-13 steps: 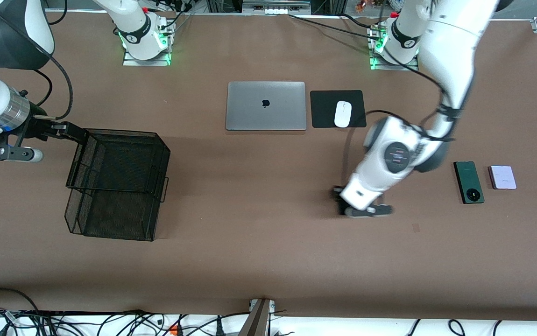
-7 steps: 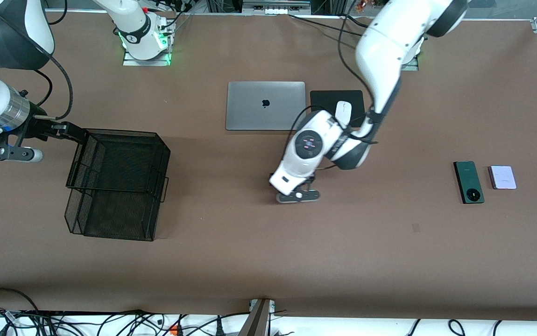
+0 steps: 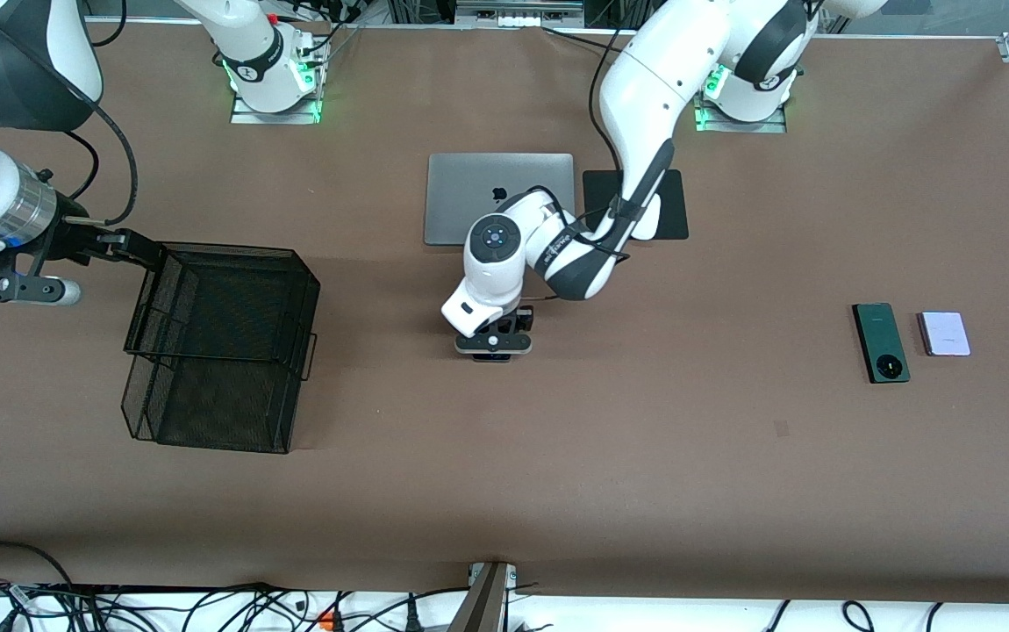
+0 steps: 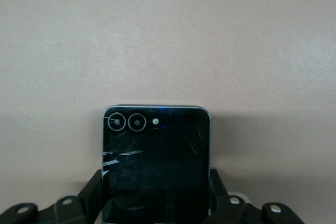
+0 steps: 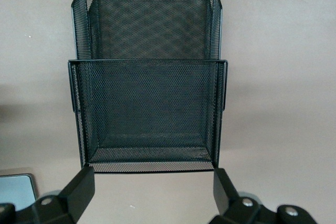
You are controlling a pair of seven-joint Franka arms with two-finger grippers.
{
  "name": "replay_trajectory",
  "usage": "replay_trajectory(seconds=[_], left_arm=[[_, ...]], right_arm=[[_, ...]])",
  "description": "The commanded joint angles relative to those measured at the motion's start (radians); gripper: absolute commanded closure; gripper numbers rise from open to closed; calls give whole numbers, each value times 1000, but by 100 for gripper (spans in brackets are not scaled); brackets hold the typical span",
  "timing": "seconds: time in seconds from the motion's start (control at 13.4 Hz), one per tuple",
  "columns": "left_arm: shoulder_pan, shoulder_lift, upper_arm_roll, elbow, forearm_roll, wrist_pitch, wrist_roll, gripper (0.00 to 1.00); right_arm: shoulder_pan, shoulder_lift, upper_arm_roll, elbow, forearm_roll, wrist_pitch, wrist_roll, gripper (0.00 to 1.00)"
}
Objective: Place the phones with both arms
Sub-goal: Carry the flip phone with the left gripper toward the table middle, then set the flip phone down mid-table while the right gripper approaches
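Over the brown table [image 3: 557,456], the right end effector [image 5: 152,184] hangs open beside the mesh basket [image 3: 224,347]; the left end effector [image 3: 494,344] clamps the black phone [image 4: 156,163] over mid-table, near the laptop [image 3: 461,197], well apart from green phone [image 3: 881,341] and lilac phone [image 3: 944,333].

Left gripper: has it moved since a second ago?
Yes. The left gripper, shut on the black phone, has travelled from near the green phone toward the mesh basket; it is now over bare table just below the laptop.

black phone [image 4: 156,166], green phone [image 3: 880,341], lilac phone [image 3: 944,333], black mesh basket [image 3: 222,347]
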State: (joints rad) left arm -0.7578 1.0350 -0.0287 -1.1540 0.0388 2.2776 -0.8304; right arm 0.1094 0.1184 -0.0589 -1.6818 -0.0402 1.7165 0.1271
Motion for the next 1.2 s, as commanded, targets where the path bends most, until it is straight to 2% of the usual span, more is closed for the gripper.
replay_trajectory(seconds=[0.0,0.07,0.15,0.37,0.67,0.82,1.12], left_arm=[[-18,31,33,66,4,-24,-12,24],[-14,24,44,71,1,-23,-15,10],[-9,16,47,76,0,-23,-15,0],[17,-44,75,79,-7,-44,-16,0],[150,-144,69,53,1,-254,34,0],[196,-205,75,-34,6,-302,124,0],[362,-369,76,-260,10,-305,391,0]], right_arm=[[-4,4,5,16,5,-17,8,0],[-4,4,5,17,5,-17,8,0],[-4,4,5,16,5,-18,3,0],[-2,4,7,16,5,-17,3,0],[3,15,13,17,5,-17,8,0],[47,20,36,20,8,0,44,0],[229,84,40,28,74,119,409,0]])
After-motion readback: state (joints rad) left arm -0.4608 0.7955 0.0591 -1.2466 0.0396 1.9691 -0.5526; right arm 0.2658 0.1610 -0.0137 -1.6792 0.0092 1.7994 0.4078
